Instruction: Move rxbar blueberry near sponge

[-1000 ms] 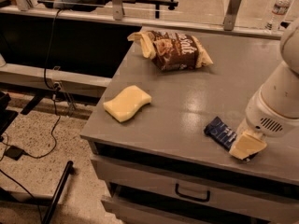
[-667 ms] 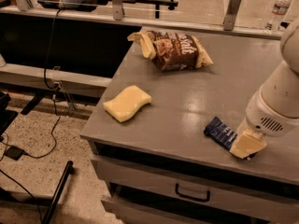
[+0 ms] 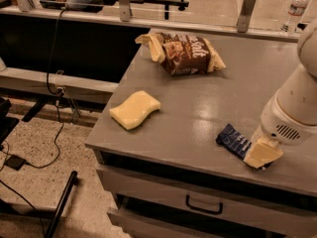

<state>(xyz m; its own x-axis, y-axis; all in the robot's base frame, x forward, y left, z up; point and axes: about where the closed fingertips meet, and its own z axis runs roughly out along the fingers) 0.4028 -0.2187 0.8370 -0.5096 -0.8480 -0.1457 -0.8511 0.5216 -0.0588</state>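
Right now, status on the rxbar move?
Gripper low at front-right of table, on right end of rxbar blueberry. Bar lies flat, well right of sponge. Chip bag at back, off the line between them.

On the counter, the sponge lies near the front left corner. The rxbar blueberry lies well apart from it to the right, close to the front edge, with bare counter between the two. The tool is down at the bar's right end, and the arm rises from it toward the right edge of the view. The chip bag lies at the back of the counter, behind both. A water bottle stands beyond the counter's back right. A drawer sits below the front edge.
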